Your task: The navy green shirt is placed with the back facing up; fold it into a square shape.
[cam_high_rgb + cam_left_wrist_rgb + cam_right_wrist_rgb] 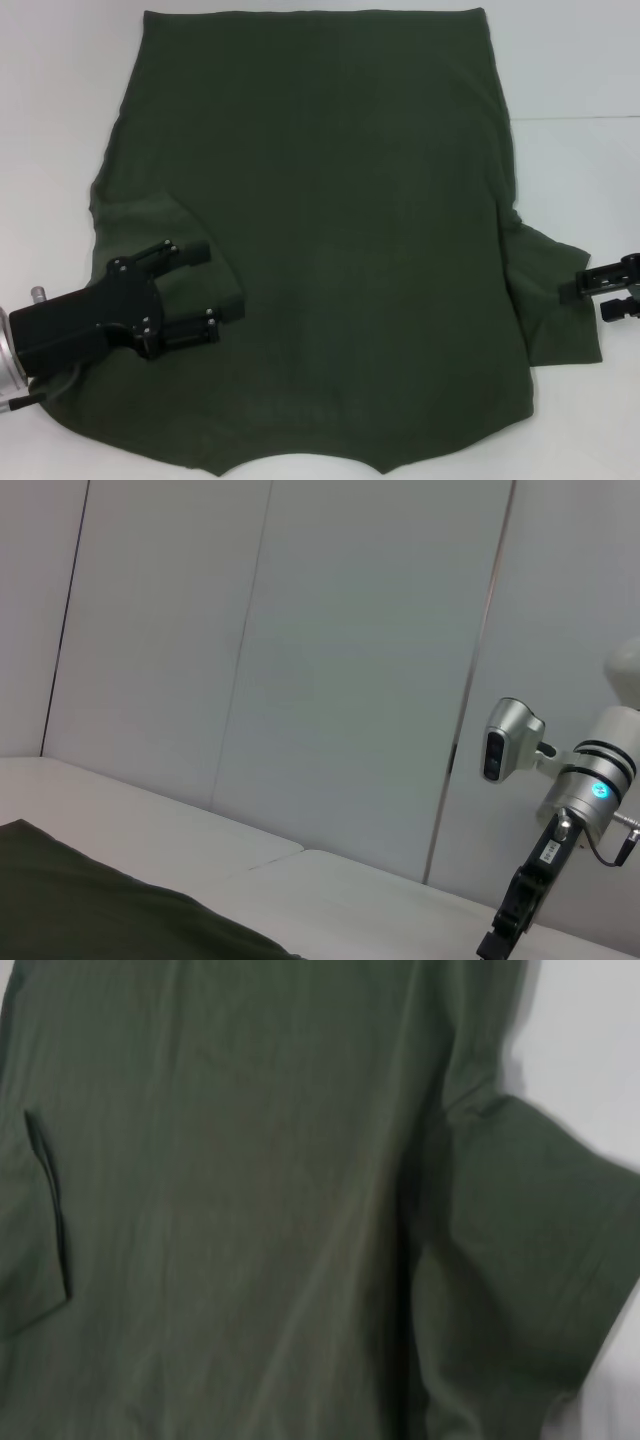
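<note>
In the head view, the large dark olive-green cotton T-shirt lies spread back-up over most of the white table, collar toward the near edge. Its left sleeve is already folded inward onto the body, and the left gripper hovers over that fold, its black fingers apart and holding nothing. The right sleeve lies flat toward the table's right edge, with the right gripper beside it; its fingers are parted.

The left wrist view shows a corner of the shirt on the table before grey wall panels, with the right arm opposite.

The right wrist view shows the shirt, its unfolded sleeve and the tucked one.

By my judgement, only the first sleeve fold is done; the right sleeve and the lengthwise folds remain.
</note>
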{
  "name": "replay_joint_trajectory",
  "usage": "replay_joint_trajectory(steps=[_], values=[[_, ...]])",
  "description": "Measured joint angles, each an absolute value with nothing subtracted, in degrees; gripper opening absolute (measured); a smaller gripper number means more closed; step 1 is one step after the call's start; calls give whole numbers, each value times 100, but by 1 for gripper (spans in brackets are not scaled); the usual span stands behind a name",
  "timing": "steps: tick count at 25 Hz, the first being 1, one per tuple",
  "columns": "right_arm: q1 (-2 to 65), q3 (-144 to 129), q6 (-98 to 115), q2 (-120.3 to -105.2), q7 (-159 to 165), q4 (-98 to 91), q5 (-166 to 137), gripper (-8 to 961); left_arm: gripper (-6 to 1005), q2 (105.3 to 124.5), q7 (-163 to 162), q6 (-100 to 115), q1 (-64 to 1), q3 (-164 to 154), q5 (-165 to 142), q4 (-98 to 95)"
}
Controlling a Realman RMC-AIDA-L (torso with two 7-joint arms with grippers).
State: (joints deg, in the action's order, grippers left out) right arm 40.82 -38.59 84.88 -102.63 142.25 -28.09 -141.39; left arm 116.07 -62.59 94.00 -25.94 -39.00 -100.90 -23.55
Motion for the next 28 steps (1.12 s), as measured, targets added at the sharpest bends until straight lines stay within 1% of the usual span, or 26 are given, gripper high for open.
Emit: replay_joint_trajectory(steps=[4, 11, 28], values=[[4109, -3880, 8387, -10299, 14156, -2801, -14139, 928, 904, 11610, -6263, 9400, -2595, -3903, -10090, -2355], [4140, -3902, 8189, -10407, 14037, -2739, -14139, 928, 904, 11610, -6245, 9381, -2601, -3902, -10090, -2356], [4158, -3904, 8116, -10469, 13984, -2602, -14106, 921, 904, 11636, -6240, 9325, -2602, -3902, -10098, -2356]])
